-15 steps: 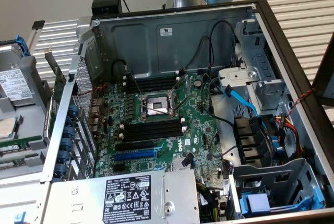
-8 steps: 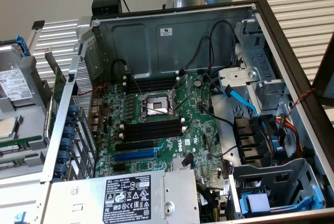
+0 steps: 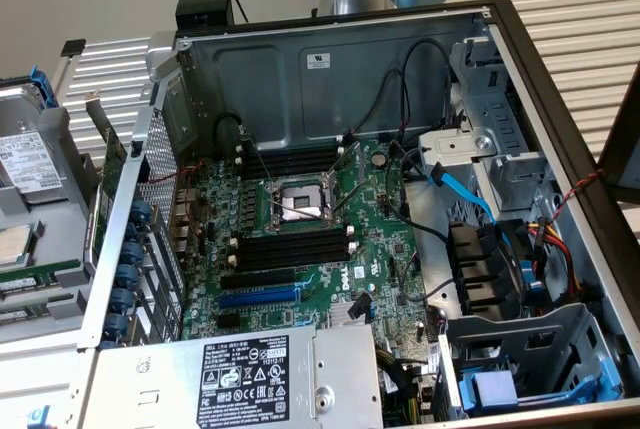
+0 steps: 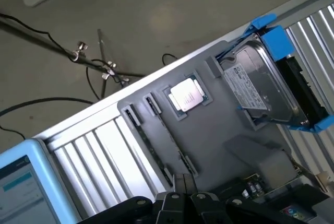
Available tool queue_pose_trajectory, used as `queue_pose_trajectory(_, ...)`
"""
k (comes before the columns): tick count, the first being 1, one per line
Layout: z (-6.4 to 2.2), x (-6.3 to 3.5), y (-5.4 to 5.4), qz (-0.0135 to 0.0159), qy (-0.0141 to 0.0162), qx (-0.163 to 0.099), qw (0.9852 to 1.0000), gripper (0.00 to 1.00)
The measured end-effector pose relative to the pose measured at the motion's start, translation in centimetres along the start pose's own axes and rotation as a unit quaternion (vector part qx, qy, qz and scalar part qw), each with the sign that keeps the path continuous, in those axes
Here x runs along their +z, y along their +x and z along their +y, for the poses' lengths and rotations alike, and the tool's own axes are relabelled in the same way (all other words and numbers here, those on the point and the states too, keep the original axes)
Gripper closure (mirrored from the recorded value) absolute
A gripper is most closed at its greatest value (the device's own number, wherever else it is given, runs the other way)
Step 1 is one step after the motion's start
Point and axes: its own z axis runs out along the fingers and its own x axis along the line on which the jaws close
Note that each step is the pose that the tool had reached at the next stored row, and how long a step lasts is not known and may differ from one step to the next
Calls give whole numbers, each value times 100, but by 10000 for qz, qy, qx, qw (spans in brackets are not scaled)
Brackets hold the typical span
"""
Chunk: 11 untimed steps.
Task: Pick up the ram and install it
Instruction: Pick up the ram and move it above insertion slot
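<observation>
The ram (image 3: 40,275) is a thin green stick lying in a grey parts tray (image 3: 50,219) outside the case, at the exterior view's left. In the wrist view the same tray (image 4: 219,135) carries thin dark sticks on edge between clips (image 4: 168,134). My gripper (image 4: 183,178) hovers above the tray's near end, its fingers (image 4: 176,185) pressed together with nothing between them. The black ram slots (image 3: 290,249) on the motherboard (image 3: 375,249) flank the CPU socket (image 3: 295,201) and look empty.
The tray also carries a hard drive in blue brackets (image 4: 261,85) and a CPU chip (image 4: 187,94). A blue slot (image 3: 260,297), cables (image 3: 460,194), the power supply (image 3: 240,379) and drive cages (image 3: 510,359) crowd the case. A screen (image 4: 21,187) stands beside the slatted table.
</observation>
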Motion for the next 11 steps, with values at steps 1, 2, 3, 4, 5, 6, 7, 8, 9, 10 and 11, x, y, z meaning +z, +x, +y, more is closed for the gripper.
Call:
queue_pose_trajectory(1,0,1,0,5,2,-90,10000,89)
queue_pose_trajectory(2,0,2,0,10,3,-183,9998,89)
queue_pose_trajectory(3,0,3,0,16,5,-273,9996,89)
queue_pose_trajectory(4,0,4,0,21,7,-365,9993,89)
queue_pose_trajectory(5,0,5,0,27,9,-455,9990,89)
queue_pose_trajectory(6,0,6,0,33,11,-545,9985,89)
queue_pose_trajectory(7,0,6,0,39,13,-634,9980,89)
queue_pose_trajectory(8,0,7,0,45,16,-727,9973,89)
queue_pose_trajectory(9,0,8,0,52,18,-817,9966,89)
queue_pose_trajectory(10,0,9,0,59,20,-909,9958,89)
queue_pose_trajectory(11,0,9,0,66,23,-1001,9950,89)
